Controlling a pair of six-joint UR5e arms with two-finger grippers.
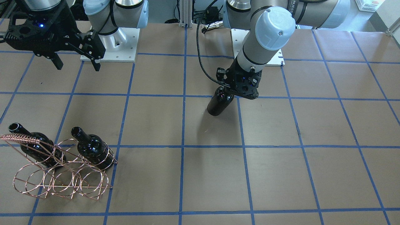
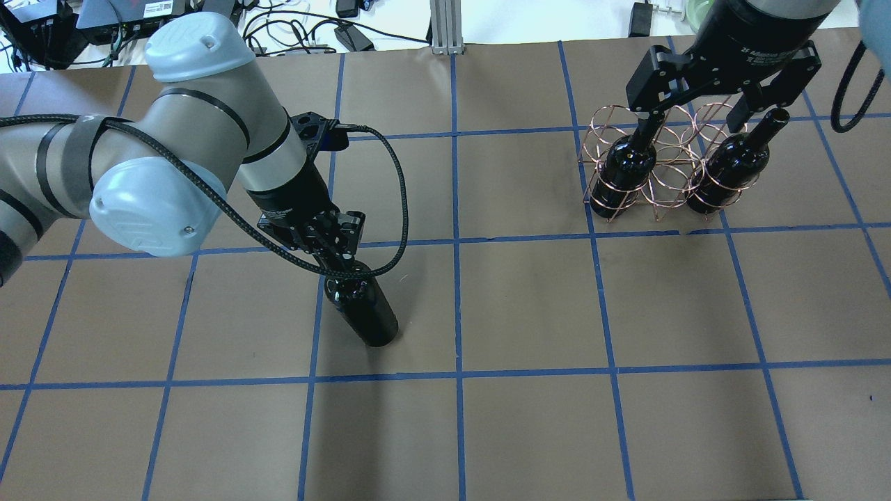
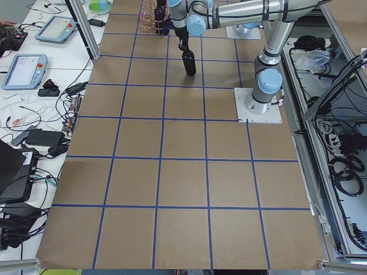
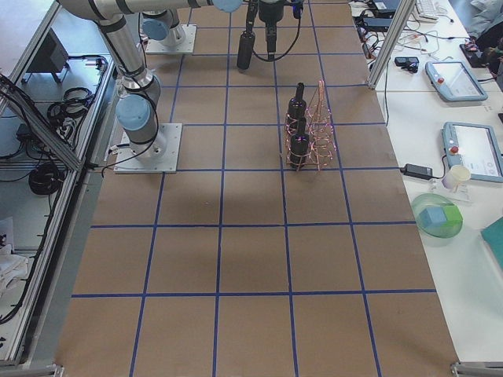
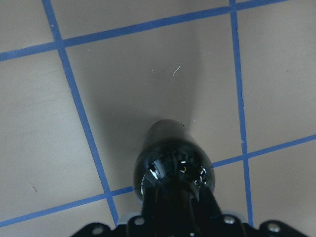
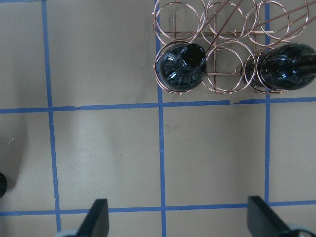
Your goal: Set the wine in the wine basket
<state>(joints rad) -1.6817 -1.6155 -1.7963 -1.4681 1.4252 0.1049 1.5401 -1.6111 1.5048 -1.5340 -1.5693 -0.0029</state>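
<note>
My left gripper [image 2: 340, 264] is shut on the neck of a near-black wine bottle [image 2: 367, 314], which hangs tilted over the middle-left of the table and appears lifted off the paper. The left wrist view looks down the bottle [image 5: 173, 158] from its shoulder. The copper wire wine basket [image 2: 669, 182] stands at the far right with two more bottles [image 2: 626, 165] [image 2: 729, 167] in its outer rings; the middle ring is empty. My right gripper [image 2: 710, 118] hovers open, and its fingertips [image 6: 98, 219] frame bare paper in front of the basket [image 6: 222, 74].
Brown paper with a blue tape grid covers the table [image 1: 281, 175]. The arm bases [image 1: 109, 47] stand on white plates at the robot's side. Monitors, cables and tablets lie on the benches [image 3: 34, 74] beyond the table's edges.
</note>
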